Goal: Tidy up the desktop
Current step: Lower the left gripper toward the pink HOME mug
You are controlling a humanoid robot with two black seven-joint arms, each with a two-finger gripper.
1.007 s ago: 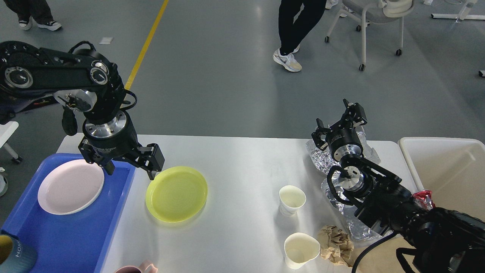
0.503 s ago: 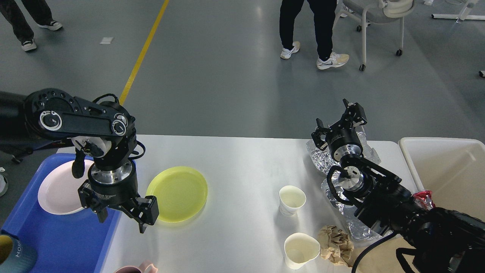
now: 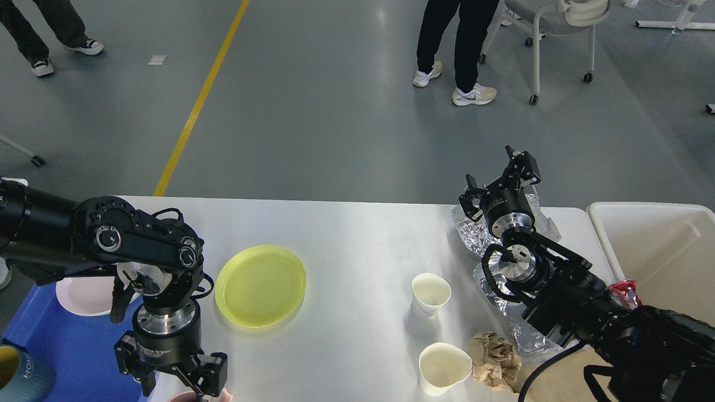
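The white desktop [image 3: 357,229] holds a yellow plate [image 3: 260,285], two white paper cups [image 3: 430,294] [image 3: 444,368], a crumpled brown paper [image 3: 494,357] and crinkled foil [image 3: 483,234]. My left gripper [image 3: 177,386] points down at the near left edge, open, straddling the top of a pink mug [image 3: 192,397] that is mostly cut off by the frame. Whether it touches the mug I cannot tell. My right gripper [image 3: 499,180] is open and empty, raised above the foil at the far right.
A blue tray [image 3: 72,346] at the left holds a pale pink plate [image 3: 84,295] and a blue-grey mug [image 3: 17,379]. An off-white bin [image 3: 659,251] stands at the right, with a red wrapper [image 3: 624,291] by my right arm. People and a chair stand beyond the table.
My left arm has swung toward me, from between the tray and the yellow plate down to the pink mug at the near edge, staying open. My right arm has not moved.
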